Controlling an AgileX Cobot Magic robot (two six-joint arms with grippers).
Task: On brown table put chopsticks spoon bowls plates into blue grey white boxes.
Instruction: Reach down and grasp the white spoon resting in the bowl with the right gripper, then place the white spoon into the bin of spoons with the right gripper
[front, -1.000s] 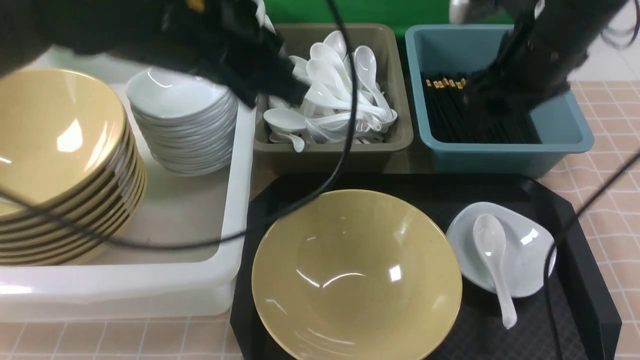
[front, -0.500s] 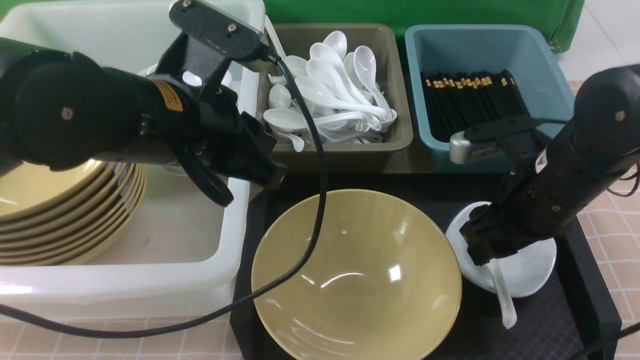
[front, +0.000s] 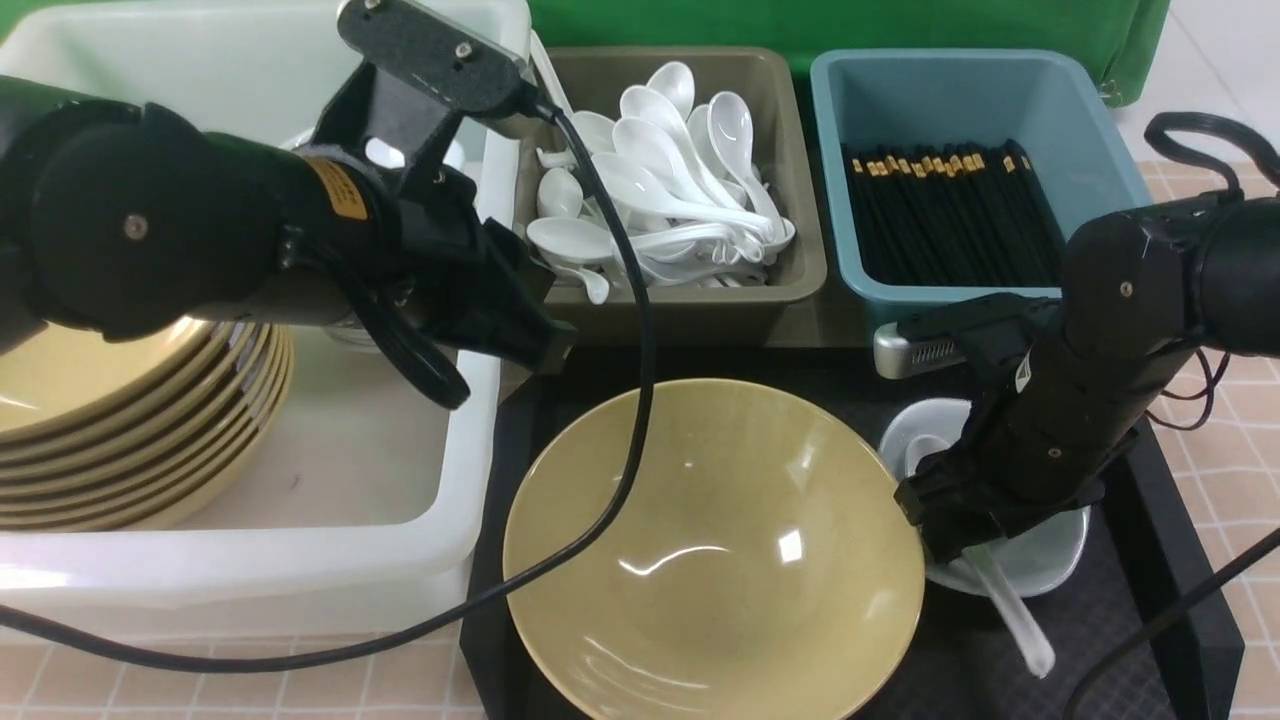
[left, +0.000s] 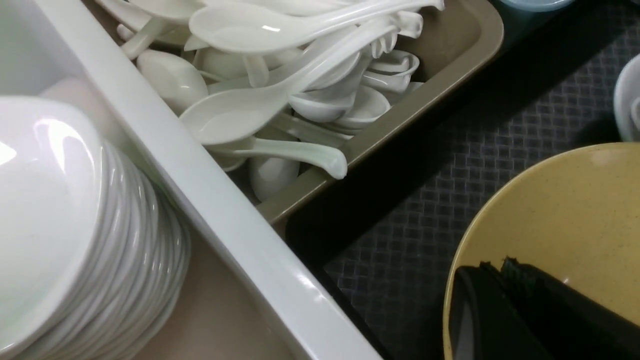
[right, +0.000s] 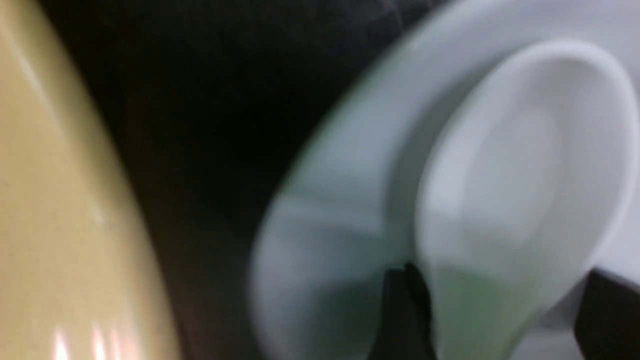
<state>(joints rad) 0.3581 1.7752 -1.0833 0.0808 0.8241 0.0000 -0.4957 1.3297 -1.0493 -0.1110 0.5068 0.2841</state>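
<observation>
Front view: right fingers (front: 945, 535) nearer spoon (front: 1010, 612)

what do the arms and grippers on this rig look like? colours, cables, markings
Both are black with rounded joint housings. The left arm has a yellow label, a flat dark-grey plate with screws and a thick black cable. The right arm has a silver-grey block, a small white label and looping black wires. The left gripper and right gripper are black.

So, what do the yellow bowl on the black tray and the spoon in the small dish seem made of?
Yellow bowl: glossy, with sharp reflections and fine specks; probably melamine, perhaps glazed ceramic. Spoon: glossy white, its handle slightly translucent; likely melamine or porcelain.
</observation>
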